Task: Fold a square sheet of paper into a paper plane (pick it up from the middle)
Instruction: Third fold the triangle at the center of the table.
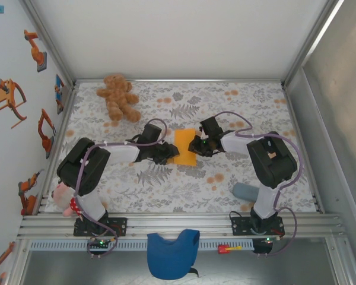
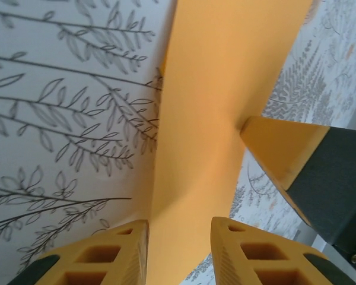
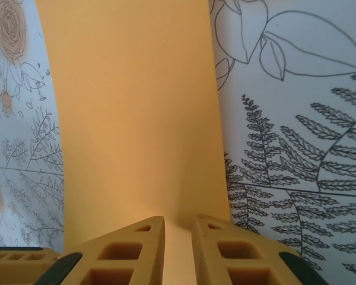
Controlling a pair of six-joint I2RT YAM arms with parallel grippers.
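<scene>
Left gripper [image 1: 165, 152] is down at the left edge of the square sheet of paper [image 1: 185, 146]. On its wrist camera we see the two yellow fingers [image 2: 115, 252] standing apart, with the orange sheet running up between them. Pinching or merely straddling? We cannot tell from here.

Over on the other side, the right gripper [image 1: 196, 145] meets the sheet's right edge, so both arms reach inward and face each other across the paper. Its wrist view gives us a narrower gap between the fingers [image 3: 133, 246], with orange showing in the slot. There too we cannot say whether anything is nipped.

From the left wrist we also catch one yellow pad [image 2: 276, 148] of the right gripper touching the sheet's edge, partway along its length.

The sheet itself sits at the middle of the floral table cover [image 1: 166, 190]. From above it looks taller than wide. It is plain and unmarked, and its edges bow gently in the close views.

Up at the far left of the table, a brown teddy bear [image 1: 118, 98] lies well apart from the action. Down by the front rail, a blue cloth [image 1: 172, 254] sits between the two arm bases, and a pink plush toy [image 1: 65, 200] rests beside the left arm's base.
</scene>
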